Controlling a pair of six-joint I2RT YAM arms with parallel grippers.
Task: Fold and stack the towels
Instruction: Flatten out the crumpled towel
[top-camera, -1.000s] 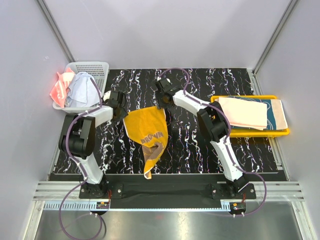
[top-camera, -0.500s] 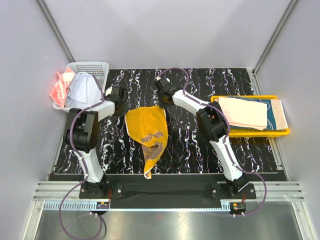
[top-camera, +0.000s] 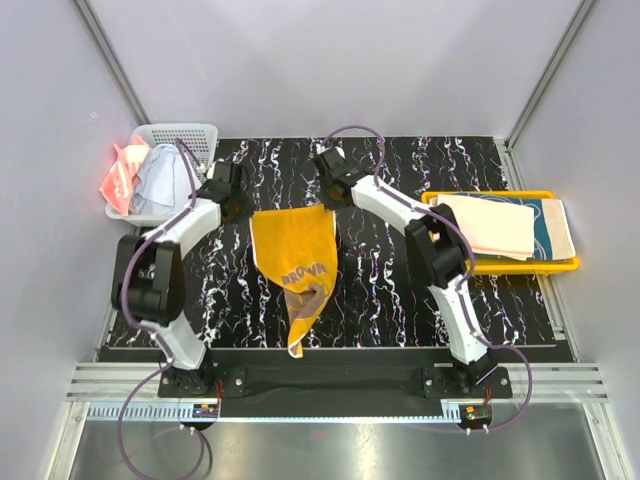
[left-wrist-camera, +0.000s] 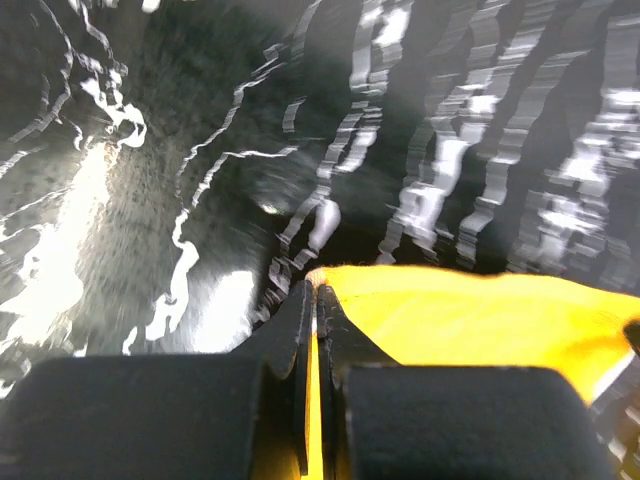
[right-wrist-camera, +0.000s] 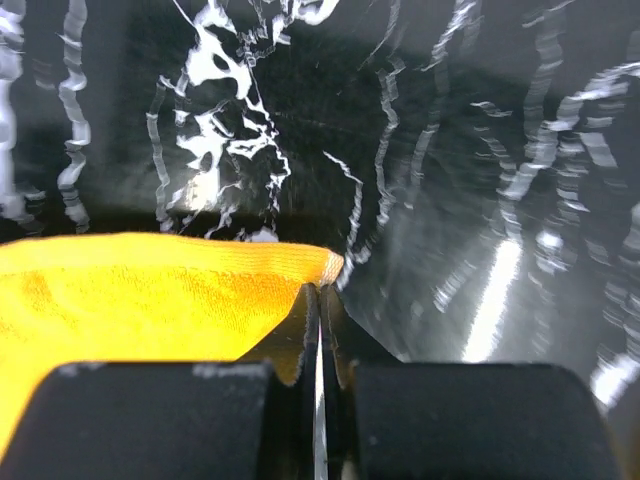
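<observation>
An orange-yellow towel (top-camera: 295, 258) with a brown bear print lies on the black marbled table, its top edge stretched straight and its lower part narrowing to a point near the front. My left gripper (top-camera: 247, 211) is shut on its top left corner, and the left wrist view shows the yellow cloth (left-wrist-camera: 470, 315) pinched between the closed jaws (left-wrist-camera: 315, 292). My right gripper (top-camera: 332, 205) is shut on the top right corner. In the right wrist view the towel (right-wrist-camera: 130, 290) runs left from the closed gripper (right-wrist-camera: 318, 290).
A white mesh basket (top-camera: 185, 133) at the back left holds a coral pink towel (top-camera: 120, 175) and a light blue one (top-camera: 160, 180). On the right, a yellow tray (top-camera: 500, 266) carries a folded peach towel (top-camera: 487, 225) over a teal patterned one (top-camera: 555, 225).
Both grippers have closed on the towel's top corners. They moved up and slightly back, pulling the top edge from a bunched curve into a straight line.
</observation>
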